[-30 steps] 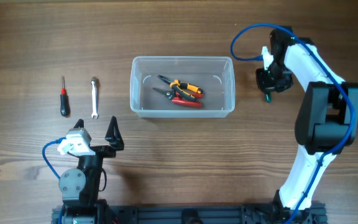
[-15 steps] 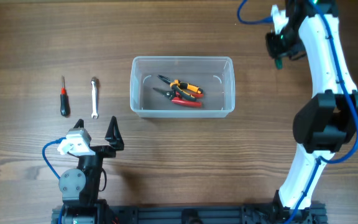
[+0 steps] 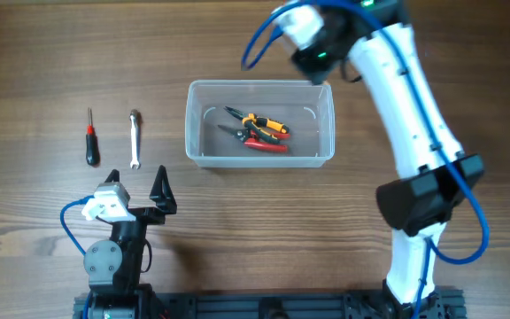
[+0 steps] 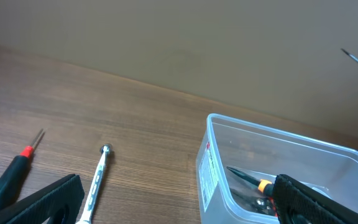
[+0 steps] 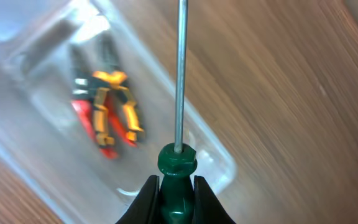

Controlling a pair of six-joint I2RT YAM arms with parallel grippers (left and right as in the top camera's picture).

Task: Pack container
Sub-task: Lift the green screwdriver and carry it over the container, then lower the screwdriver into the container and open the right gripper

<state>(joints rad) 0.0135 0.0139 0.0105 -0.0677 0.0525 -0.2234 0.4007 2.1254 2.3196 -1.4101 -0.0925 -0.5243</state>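
The clear container (image 3: 237, 85) sits in the middle of the wooden table (image 3: 42, 53), with orange-handled pliers (image 3: 264, 122) and red-handled pliers (image 3: 257, 140) lying crossed on its floor. Over its far right corner hangs the right gripper (image 5: 177, 186), fingers pinched tight on the handle of a green screwdriver (image 5: 178, 165) whose shaft points away from the wrist. To the container's left lie a wrench (image 3: 135, 139) and, further out, a small red-and-black screwdriver (image 3: 91, 142). Nearer than those, the left gripper (image 3: 137, 188) stands spread wide, holding nothing.
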